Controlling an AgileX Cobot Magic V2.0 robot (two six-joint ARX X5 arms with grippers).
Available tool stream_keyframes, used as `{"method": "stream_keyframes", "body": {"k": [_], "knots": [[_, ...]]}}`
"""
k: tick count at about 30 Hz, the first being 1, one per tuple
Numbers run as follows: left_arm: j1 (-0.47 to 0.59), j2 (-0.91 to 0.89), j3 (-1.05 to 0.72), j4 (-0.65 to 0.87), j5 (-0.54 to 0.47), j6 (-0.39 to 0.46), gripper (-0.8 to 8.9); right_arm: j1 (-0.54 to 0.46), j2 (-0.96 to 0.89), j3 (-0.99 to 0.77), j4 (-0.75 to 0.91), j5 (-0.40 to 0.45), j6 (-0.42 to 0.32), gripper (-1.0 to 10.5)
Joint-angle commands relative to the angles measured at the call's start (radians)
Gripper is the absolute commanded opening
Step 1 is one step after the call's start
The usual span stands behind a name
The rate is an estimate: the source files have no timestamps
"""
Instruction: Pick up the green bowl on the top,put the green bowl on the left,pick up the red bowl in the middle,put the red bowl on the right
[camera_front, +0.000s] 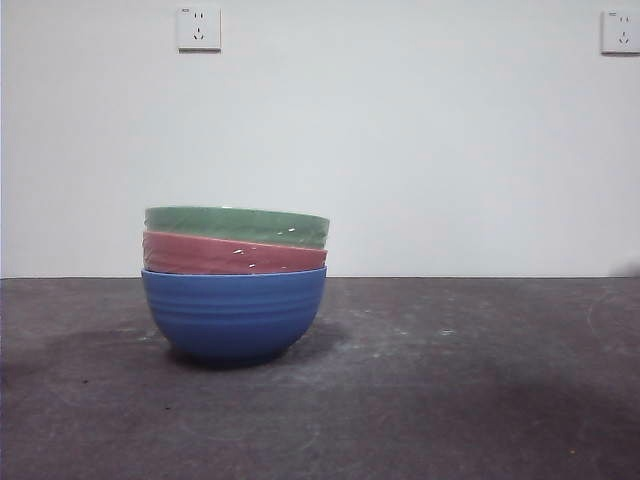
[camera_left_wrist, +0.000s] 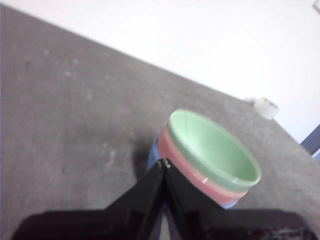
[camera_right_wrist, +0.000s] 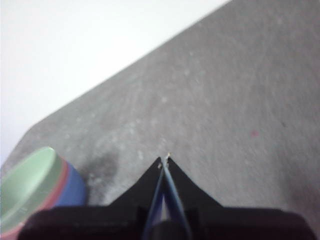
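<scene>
Tabletop (camera_front: 480, 400): a dark, scuffed surface was seen, carrying one stack of three bowls.
Blue bowl (camera_front: 234, 318): was set at the bottom of the stack.
Red bowl (camera_front: 232, 255): was nested in the blue bowl.
Green bowl (camera_front: 238, 224): was nested topmost, above the blue bowl.
Left end effector (camera_left_wrist: 164, 162): was pressed closed, empty, near the blue bowl.
Right end effector (camera_right_wrist: 164, 160): was pressed closed, empty, well apart from the blue bowl.

The green bowl (camera_front: 237, 226) sits upright, nested atop the red bowl (camera_front: 234, 255), which nests in a blue bowl (camera_front: 234, 315).
</scene>
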Motion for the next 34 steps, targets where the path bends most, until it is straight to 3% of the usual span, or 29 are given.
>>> {"method": "stream_keyframes", "body": {"k": [1, 7, 18, 22, 24, 26, 29, 30, 34], "knots": [[0.002, 0.067, 0.067, -0.01, 0.005, 0.02, -0.06, 0.002, 0.054, 0.089, -0.028, -0.002, -0.045, -0.1], [0.002, 0.262, 0.254, -0.019, 0.025, 0.142, -0.06, 0.002, 0.213, 0.297, -0.091, -0.01, -0.191, -0.1], [-0.001, 0.647, 0.606, -0.181, 0.311, 0.446, -0.06, 0.002, 0.565, 0.639, -0.243, -0.204, -0.563, 0.0], [-0.021, 0.774, 0.715, -0.297, 0.367, 0.551, -0.03, 0.002, 0.679, 0.71, -0.309, -0.3, -0.674, 0.0], [-0.041, 0.828, 0.762, -0.359, 0.367, 0.595, 0.0, 0.002, 0.728, 0.731, -0.324, -0.337, -0.698, 0.3], [-0.068, 0.869, 0.793, -0.392, 0.362, 0.618, 0.45, 0.003, 0.758, 0.736, -0.322, -0.342, -0.696, 1.6], [-0.119, 0.911, 0.814, -0.398, 0.309, 0.621, 3.47, 0.003, 0.792, 0.736, -0.322, -0.341, -0.688, 2.6], [-0.14, 0.925, 0.819, -0.399, 0.291, 0.621, 3.81, 0.003, 0.8, 0.736, -0.322, -0.341, -0.682, 2.6], [-0.255, 0.993, 0.838, -0.399, 0.248, 0.621, 3.76, 0.004, 0.813, 0.736, -0.322, -0.342, -0.671, 2.6]]}}
